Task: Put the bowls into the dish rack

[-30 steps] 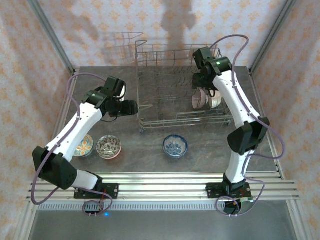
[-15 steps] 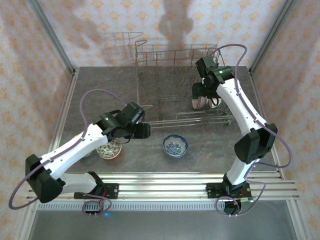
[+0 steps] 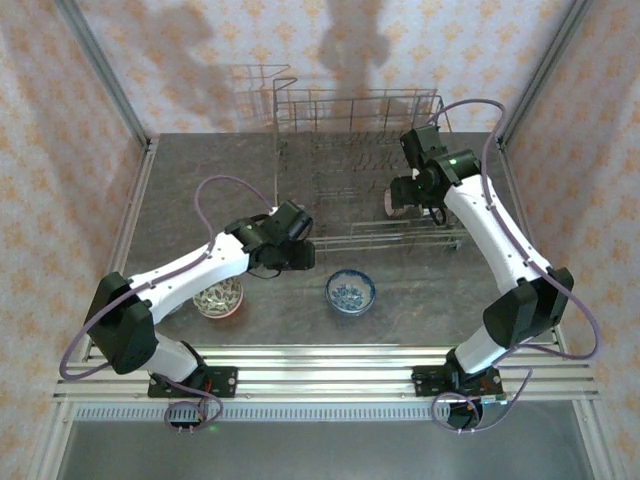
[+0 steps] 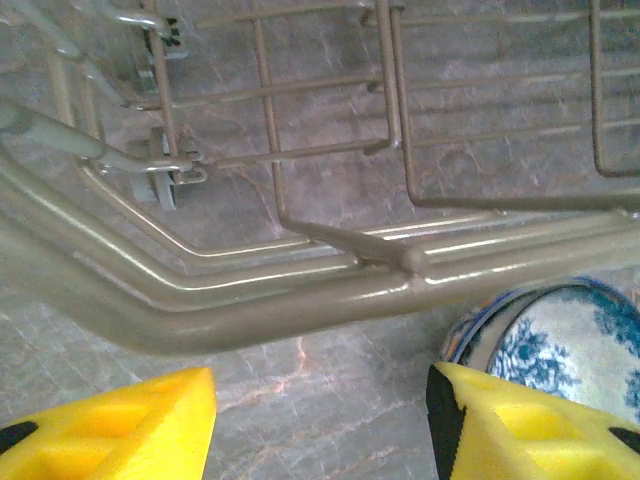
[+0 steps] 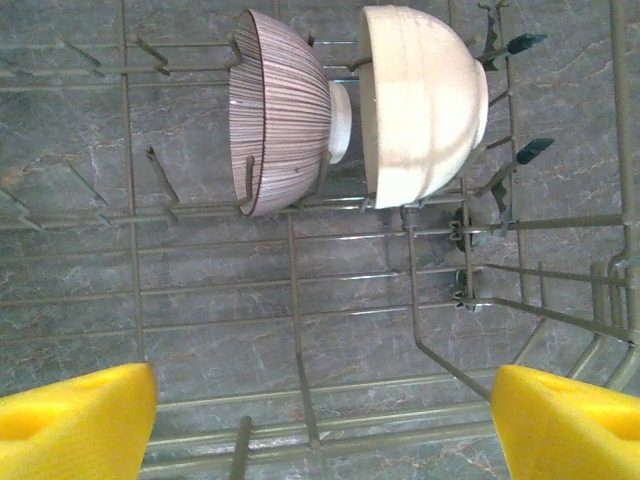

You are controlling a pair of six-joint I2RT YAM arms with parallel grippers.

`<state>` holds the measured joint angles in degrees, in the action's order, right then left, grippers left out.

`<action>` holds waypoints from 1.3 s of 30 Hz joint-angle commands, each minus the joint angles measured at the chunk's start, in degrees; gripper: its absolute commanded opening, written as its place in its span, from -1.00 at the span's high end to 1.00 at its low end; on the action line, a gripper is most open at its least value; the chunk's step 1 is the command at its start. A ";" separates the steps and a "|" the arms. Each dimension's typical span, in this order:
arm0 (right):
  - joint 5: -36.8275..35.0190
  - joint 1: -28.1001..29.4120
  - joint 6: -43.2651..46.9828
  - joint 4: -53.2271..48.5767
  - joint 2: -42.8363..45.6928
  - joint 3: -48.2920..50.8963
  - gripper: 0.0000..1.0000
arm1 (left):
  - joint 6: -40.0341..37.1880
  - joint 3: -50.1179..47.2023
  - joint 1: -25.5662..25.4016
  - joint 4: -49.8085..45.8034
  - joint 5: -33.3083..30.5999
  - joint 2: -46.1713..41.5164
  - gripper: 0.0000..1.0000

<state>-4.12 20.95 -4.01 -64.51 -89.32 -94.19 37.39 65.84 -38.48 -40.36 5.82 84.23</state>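
Your left pincer [image 4: 320,425] hangs released and empty, the blue bowl [image 4: 560,345] sitting on the table [image 4: 330,360] just beside one fingertip [image 4: 475,405] and near the dish rack [image 4: 300,300] rail ahead of it, so shift across, straddle the bowl's rim, and clench clear of the wire.

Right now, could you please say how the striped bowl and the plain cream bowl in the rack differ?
The striped bowl has fine dark lines on its outside; the cream bowl is plain. In the right wrist view the striped bowl stands left, its foot toward the cream bowl's rim. Both stand on edge between tines of the dish rack.
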 commanded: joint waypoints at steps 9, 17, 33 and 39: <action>-3.43 -0.52 -1.26 -0.42 1.62 -0.21 -0.73 | -3.15 3.80 3.04 -0.56 1.11 -0.68 -0.24; -5.10 -0.67 -0.91 -1.22 4.19 0.75 -0.73 | 3.27 -0.10 -6.34 -4.35 -2.91 -3.77 -0.24; -3.86 -0.73 -3.10 -0.09 11.97 9.53 -0.73 | 13.41 -1.19 -16.22 2.09 -2.14 6.29 -0.31; -3.60 -0.67 -3.31 0.09 12.69 10.58 -0.73 | 13.99 0.16 -16.76 2.88 -1.55 9.86 -0.26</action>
<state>-6.66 20.47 -6.37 -64.18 -78.15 -84.51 49.69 65.08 -54.76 -38.65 4.51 92.90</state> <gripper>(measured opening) 0.865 0.634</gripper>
